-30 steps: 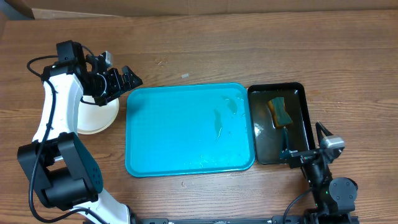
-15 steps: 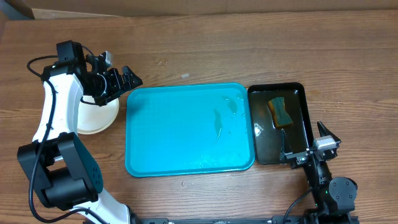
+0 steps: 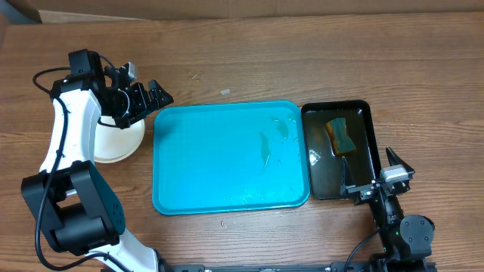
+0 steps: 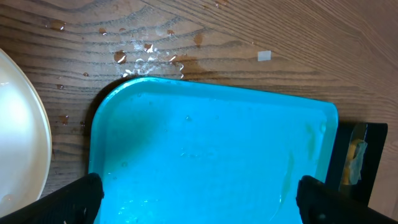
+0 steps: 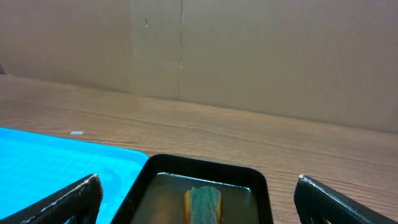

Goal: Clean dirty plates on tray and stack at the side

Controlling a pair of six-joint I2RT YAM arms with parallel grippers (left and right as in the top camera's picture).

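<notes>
tray (image 3: 227, 174) wet — plates (image 3: 115, 145) beside it (under left arm (image 3: 72, 128)) | left jaws apart | right jaws apart

The turquoise tray (image 3: 227, 162) lies mid-bench, with wet streaks toward its right end. Just beside that end sits a narrower black tray (image 3: 318, 181) holding murky water and a sponge (image 3: 340, 136). Left of the turquoise tray, pale round plates (image 3: 113, 143) rest on the bench (image 3: 302, 60), the left pincer (image 3: 155, 97) over their far rim. The right pincer (image 3: 372, 177) hangs spread wide at the black tray's near right corner.
</notes>
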